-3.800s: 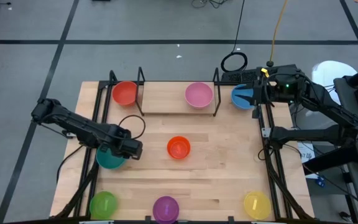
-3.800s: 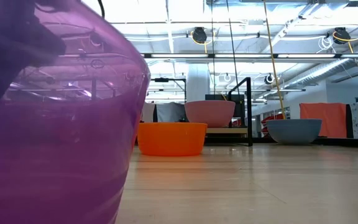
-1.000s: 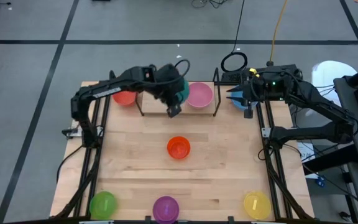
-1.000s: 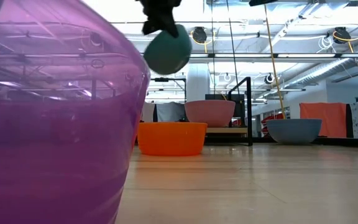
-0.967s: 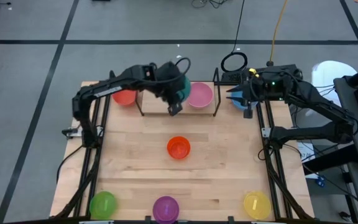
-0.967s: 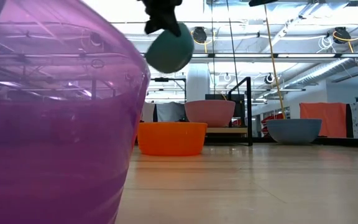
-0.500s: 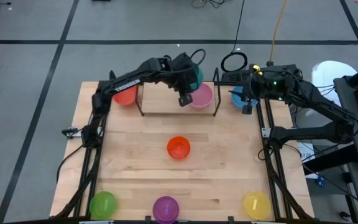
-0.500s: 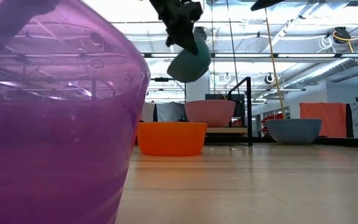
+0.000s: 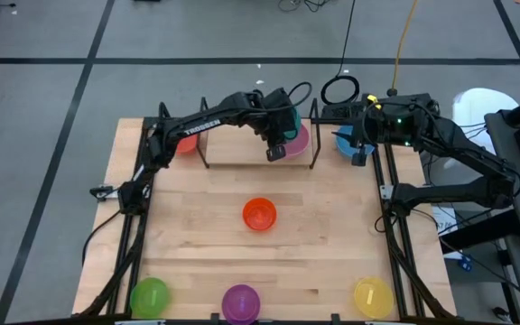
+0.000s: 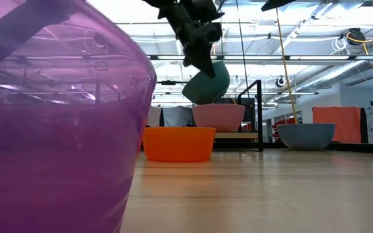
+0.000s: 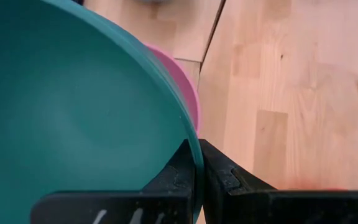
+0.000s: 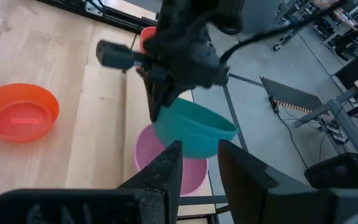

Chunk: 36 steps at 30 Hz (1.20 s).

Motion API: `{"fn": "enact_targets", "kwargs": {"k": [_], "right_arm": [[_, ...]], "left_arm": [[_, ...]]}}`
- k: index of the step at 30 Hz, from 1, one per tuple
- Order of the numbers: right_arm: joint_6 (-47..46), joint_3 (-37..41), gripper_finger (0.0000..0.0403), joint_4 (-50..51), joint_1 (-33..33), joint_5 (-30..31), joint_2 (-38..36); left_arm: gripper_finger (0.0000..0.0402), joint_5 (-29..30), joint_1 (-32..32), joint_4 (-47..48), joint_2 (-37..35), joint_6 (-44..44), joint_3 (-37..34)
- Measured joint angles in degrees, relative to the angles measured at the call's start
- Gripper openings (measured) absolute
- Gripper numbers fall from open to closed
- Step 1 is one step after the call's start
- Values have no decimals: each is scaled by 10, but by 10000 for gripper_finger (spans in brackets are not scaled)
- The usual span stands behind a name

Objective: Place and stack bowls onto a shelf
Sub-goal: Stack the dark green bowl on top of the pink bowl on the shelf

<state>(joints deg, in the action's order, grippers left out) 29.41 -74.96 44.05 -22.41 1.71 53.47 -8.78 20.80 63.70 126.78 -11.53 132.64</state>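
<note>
The teal bowl (image 10: 207, 83) hangs tilted just above the pink bowl (image 10: 219, 118), with my left gripper (image 10: 199, 55) shut on it. The pink bowl (image 9: 300, 142) sits on the pale board of the shelf (image 9: 242, 149), at its right end. The red bowl (image 9: 181, 139) sits at the shelf's left end, partly under the arm. My right gripper (image 12: 199, 148) waits open at the far right, over the blue bowl (image 9: 343, 142), with nothing between its fingers. My left gripper pinches the teal bowl's rim (image 11: 196, 152), one finger inside the bowl and one outside. The fingers slant down from above. The bowl hangs tilted below them, clear of the pink bowl and the shelf.
An orange bowl (image 9: 259, 215) stands in the middle of the table. Green (image 9: 149, 295), purple (image 9: 240, 302) and yellow (image 9: 373, 296) bowls line the near edge. The shelf's black rods (image 9: 314, 135) rise beside the pink bowl.
My left gripper has carried the teal bowl up and toward the table's far side and right, from the table's left side to just above the pink bowl. The wrist has rolled, and the bowl now hangs tipped.
</note>
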Motion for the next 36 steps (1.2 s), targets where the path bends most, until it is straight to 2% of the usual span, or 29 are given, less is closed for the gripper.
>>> {"fn": "enact_targets", "kwargs": {"k": [10, 17, 21, 24, 36], "right_arm": [[1, 0, 98, 1, 0, 2, 0], [2, 0, 98, 9, 0, 2, 0], [2, 0, 98, 14, 0, 2, 0], [2, 0, 98, 13, 0, 2, 0], [2, 0, 98, 13, 0, 2, 0]], "left_arm": [[5, -2, 1, -5, 6, -6, 0], [20, -2, 1, -8, 6, -3, 0], [15, -1, 1, -14, 6, 23, 0], [15, 19, 1, -16, 6, 31, 0], [65, 28, 1, -40, 6, 43, 0]]}}
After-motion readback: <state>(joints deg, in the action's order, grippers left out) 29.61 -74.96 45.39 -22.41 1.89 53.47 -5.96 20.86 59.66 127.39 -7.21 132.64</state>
